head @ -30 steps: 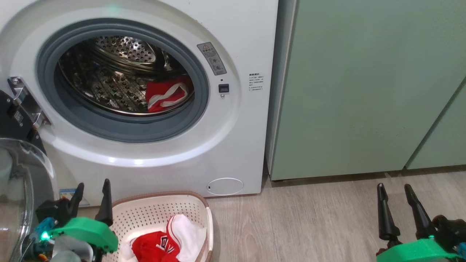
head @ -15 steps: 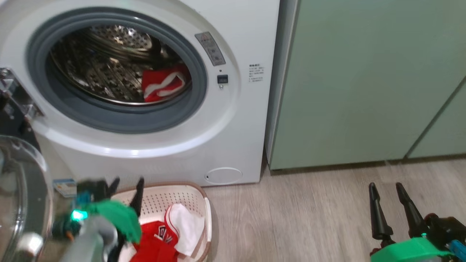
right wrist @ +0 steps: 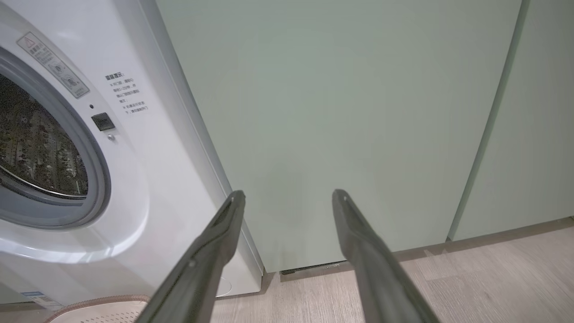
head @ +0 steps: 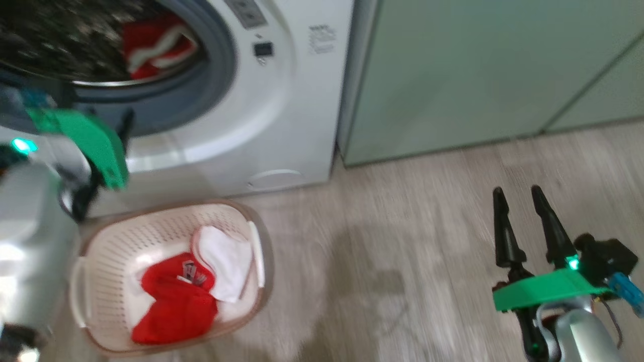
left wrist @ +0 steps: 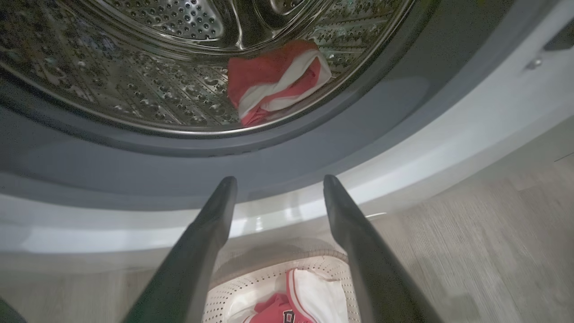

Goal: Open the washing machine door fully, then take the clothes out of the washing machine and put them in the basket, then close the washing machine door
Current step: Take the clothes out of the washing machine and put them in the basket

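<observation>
The white washing machine (head: 282,100) stands with its opening uncovered; the washing machine door is out of view. One of the clothes, a red garment with white bands (left wrist: 273,78), lies low in the steel drum, also seen from the head (head: 156,45). My left gripper (left wrist: 278,179) is open and empty, its tips in front of the grey gasket below that garment. Under it on the floor sits the cream basket (head: 176,204), holding a red piece (head: 176,301) and a white piece (head: 226,261). My right gripper (head: 517,191) is open and empty over the floor to the right.
Pale green cabinet doors (right wrist: 341,112) stand right of the washer. Wood-look floor (head: 402,261) stretches between the basket and my right arm. My pale left forearm (head: 25,226) crosses the head view's left edge beside the basket.
The head camera has swung, shifting the scene up and left. My left gripper moved from beside the basket to the drum's lower rim. The right gripper has hardly moved.
</observation>
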Motion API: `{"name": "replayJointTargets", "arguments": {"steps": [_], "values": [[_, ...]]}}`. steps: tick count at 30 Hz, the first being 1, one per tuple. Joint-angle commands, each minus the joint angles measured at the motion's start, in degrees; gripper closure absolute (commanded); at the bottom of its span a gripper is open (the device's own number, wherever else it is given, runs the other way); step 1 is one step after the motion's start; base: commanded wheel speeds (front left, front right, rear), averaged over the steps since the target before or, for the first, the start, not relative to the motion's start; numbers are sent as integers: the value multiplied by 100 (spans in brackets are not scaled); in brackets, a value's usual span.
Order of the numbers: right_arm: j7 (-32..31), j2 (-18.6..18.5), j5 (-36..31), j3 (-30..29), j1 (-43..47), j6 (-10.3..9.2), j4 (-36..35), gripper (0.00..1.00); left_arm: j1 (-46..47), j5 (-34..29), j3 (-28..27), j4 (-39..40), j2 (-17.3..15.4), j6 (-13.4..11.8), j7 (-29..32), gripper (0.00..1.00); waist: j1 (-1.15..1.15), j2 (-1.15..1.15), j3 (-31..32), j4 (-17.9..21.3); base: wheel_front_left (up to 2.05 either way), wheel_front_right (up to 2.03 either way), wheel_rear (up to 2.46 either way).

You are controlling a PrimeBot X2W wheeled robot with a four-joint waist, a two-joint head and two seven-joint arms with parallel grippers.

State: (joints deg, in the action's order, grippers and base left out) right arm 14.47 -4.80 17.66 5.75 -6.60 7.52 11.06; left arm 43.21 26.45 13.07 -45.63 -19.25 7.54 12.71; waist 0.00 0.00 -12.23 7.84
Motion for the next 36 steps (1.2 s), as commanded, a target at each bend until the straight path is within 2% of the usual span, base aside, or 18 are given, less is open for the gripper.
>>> {"name": "replayJointTargets", "arguments": {"steps": [1, 7, 15, 25, 36], "values": [[53, 20, 41, 149, -136, -3, -150, 0, 376, 78, -197, 104, -253, -6, 93, 0, 0, 0, -463, 387, 0, 0, 0], [53, 140, 87, 236, -505, -3, -160, 0, 1635, 236, -220, -266, -691, -6, 749, 0, 0, 0, -1122, 801, 0, 0, 0], [53, 187, 178, 412, -843, -3, -147, 0, 2808, 348, -346, -874, -995, -13, 1063, 0, 0, 0, -1748, 1196, 0, 0, 0], [53, 190, 454, 658, -1030, -3, -183, 0, 3538, 246, -264, -1558, -1344, -59, 1296, 0, 0, 0, -2164, 1573, 0, 0, 0], [53, 191, 649, 874, -1098, -3, -198, 0, 4075, 65, -76, -2168, -1577, -402, 1748, 0, 0, 0, -2452, 1857, 0, 0, 0]]}}
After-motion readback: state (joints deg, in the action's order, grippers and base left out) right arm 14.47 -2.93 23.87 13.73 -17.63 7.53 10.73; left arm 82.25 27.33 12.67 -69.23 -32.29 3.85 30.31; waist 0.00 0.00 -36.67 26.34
